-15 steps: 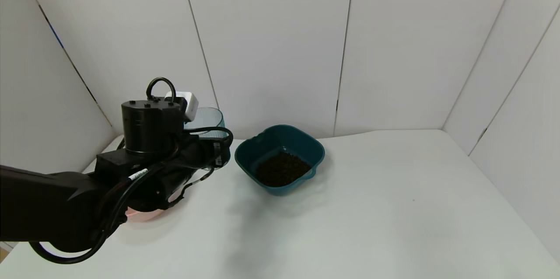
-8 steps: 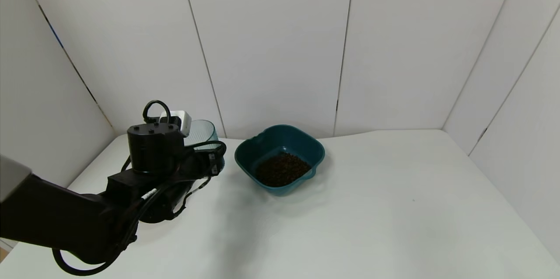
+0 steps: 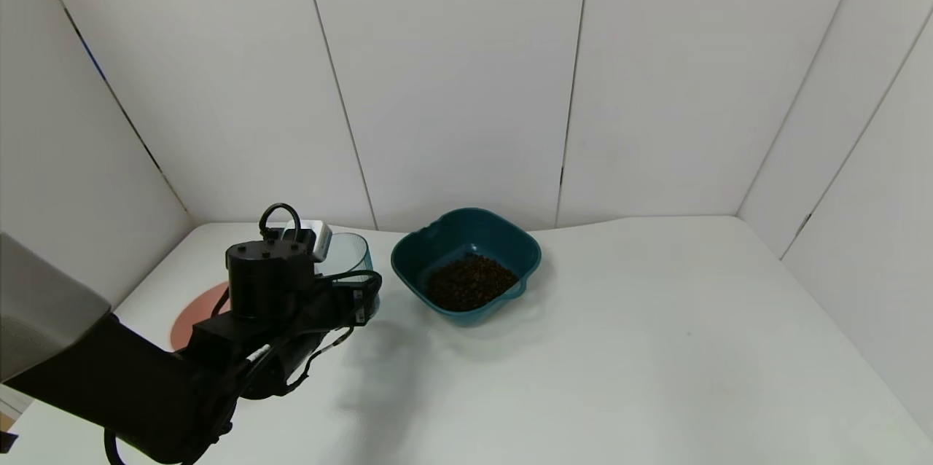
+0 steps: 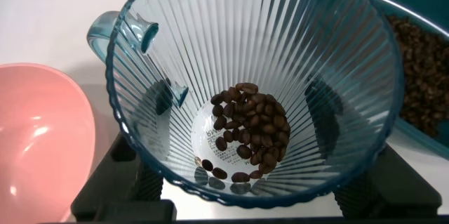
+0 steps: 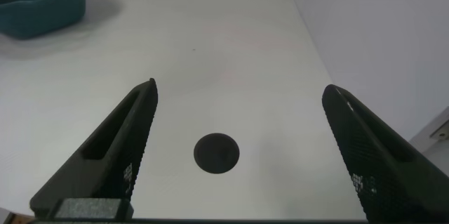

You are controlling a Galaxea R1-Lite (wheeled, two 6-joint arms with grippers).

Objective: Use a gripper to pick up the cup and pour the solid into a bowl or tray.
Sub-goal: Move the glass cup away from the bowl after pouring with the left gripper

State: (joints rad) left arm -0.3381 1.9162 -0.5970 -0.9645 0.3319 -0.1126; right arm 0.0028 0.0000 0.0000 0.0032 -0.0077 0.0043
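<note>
My left gripper [image 3: 350, 283] is shut on the ribbed translucent grey-blue cup [image 3: 348, 255], held upright just left of the dark teal bowl [image 3: 444, 228]. The left wrist view looks down into the cup [image 4: 210, 48]: a small heap of dark brown beans [image 4: 252, 129] lies at its bottom, and the black fingers [image 4: 319, 122] show through its wall on both sides. A larger heap of the same beans [image 3: 470, 280] lies in the teal bowl, whose edge also shows in the left wrist view [image 4: 421, 136]. My right gripper [image 5: 238, 101] is open and empty over bare table.
A round pink bowl [image 3: 197, 303] sits left of the cup behind my left arm, and it also shows in the left wrist view [image 4: 38, 140]. White walls close the table at the back and sides. A round dark hole [image 5: 216, 153] marks the table under the right gripper.
My left gripper has come down and drawn back toward me with the cup, which stays upright. The pink bowl now shows behind the arm. The teal bowl has not moved.
</note>
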